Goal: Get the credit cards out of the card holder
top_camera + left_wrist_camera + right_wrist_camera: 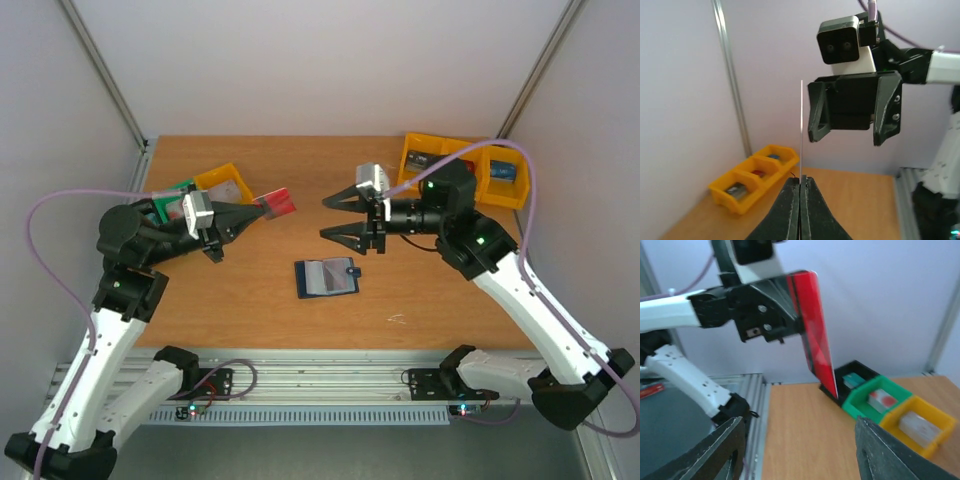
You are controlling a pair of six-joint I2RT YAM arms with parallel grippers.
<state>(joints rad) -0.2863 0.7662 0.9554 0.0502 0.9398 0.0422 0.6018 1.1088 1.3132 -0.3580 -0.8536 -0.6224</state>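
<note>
One red card (277, 203) clamped in left gripper (259, 207) | right gripper (324, 218) apart, facing it

**Card and Holder: Position Status**

The red credit card (278, 203) is clamped by one long edge in the tips of the left gripper (261, 207). It projects forward from those tips, clear of the table. It has a black stripe along one edge. In the left wrist view it shows edge-on as a thin pale line (801, 125). It faces the spread jaws of the right gripper (324, 218), near but not touching.

The card holder (328, 278) is navy with a grey-blue lining. It lies opened flat on the table, below and between both grippers, touching neither.
</note>
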